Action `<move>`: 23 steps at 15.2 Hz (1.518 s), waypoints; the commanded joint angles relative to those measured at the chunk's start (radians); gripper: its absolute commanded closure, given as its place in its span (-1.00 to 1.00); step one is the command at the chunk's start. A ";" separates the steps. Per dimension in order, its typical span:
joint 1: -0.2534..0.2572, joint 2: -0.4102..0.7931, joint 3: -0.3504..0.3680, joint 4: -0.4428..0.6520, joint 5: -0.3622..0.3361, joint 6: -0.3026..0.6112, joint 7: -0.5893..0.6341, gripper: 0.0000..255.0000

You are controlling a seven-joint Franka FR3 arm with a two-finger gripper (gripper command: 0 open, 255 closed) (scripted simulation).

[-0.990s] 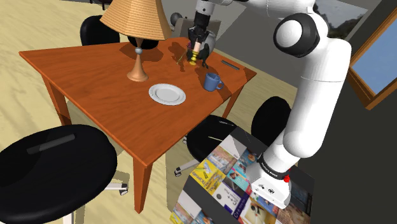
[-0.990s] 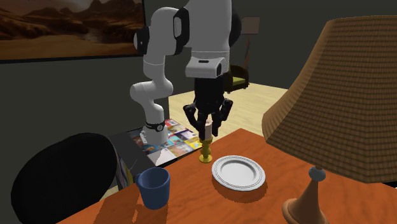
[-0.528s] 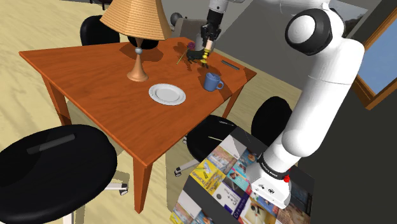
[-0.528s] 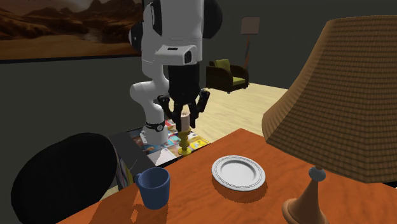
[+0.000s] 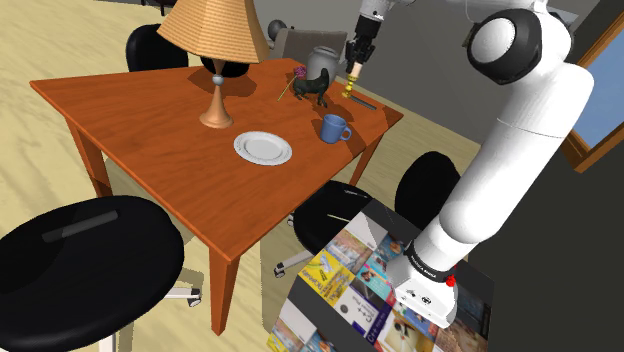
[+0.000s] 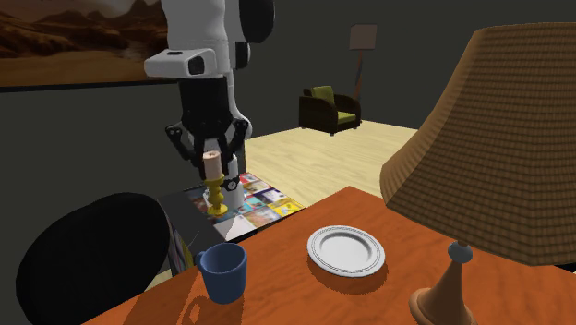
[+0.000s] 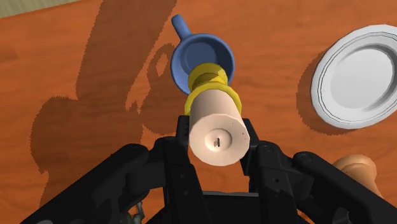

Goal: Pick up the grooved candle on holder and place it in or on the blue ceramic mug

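Observation:
My gripper [image 5: 355, 62] is shut on a pale cream candle [image 5: 352, 76] standing in a yellow holder [image 5: 348, 89], held in the air above the table. The second exterior view has the gripper [image 6: 211, 155] clasping the candle [image 6: 214, 166], with the holder [image 6: 216, 195] hanging below, up and left of the blue mug [image 6: 222, 270]. In the wrist view the black fingers [image 7: 181, 137] clamp the candle [image 7: 216, 127] on both sides. Straight beyond its holder [image 7: 207, 83] lies the open mouth of the mug [image 7: 191, 58]. The mug [image 5: 333, 128] stands upright near the table's edge.
On the orange wooden table [image 5: 150, 130] are a white plate [image 5: 263, 147], a lamp [image 5: 213, 40] with a woven shade, a small black figure [image 5: 313, 87], a grey teapot [image 5: 322, 57] and a dark pen-like stick [image 5: 362, 101]. Black chairs [image 5: 90, 250] ring the table.
The gripper has lifted the candle off the table and carried it higher, toward the shoulder view's right and the second exterior view's left. It stays shut on it.

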 commanded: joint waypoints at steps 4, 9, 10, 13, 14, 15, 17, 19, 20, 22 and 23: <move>-0.006 -0.022 -0.006 -0.083 -0.005 0.060 -0.016 1.00; -0.004 -0.026 -0.005 -0.154 -0.005 0.129 -0.016 1.00; -0.004 -0.026 -0.005 -0.168 -0.005 0.142 -0.017 1.00; -0.003 -0.024 -0.004 -0.206 -0.004 0.182 -0.017 1.00; -0.003 -0.023 -0.004 -0.218 -0.004 0.195 -0.018 1.00; -0.003 -0.022 -0.004 -0.230 -0.004 0.208 -0.018 1.00; -0.003 -0.019 -0.003 -0.253 -0.002 0.234 -0.019 1.00; -0.003 -0.014 -0.003 -0.275 -0.001 0.260 -0.020 1.00; -0.003 -0.011 -0.003 -0.289 0.000 0.278 -0.021 1.00; -0.003 -0.011 -0.003 -0.290 0.000 0.278 -0.021 1.00; -0.003 -0.011 -0.003 -0.290 0.000 0.278 -0.021 1.00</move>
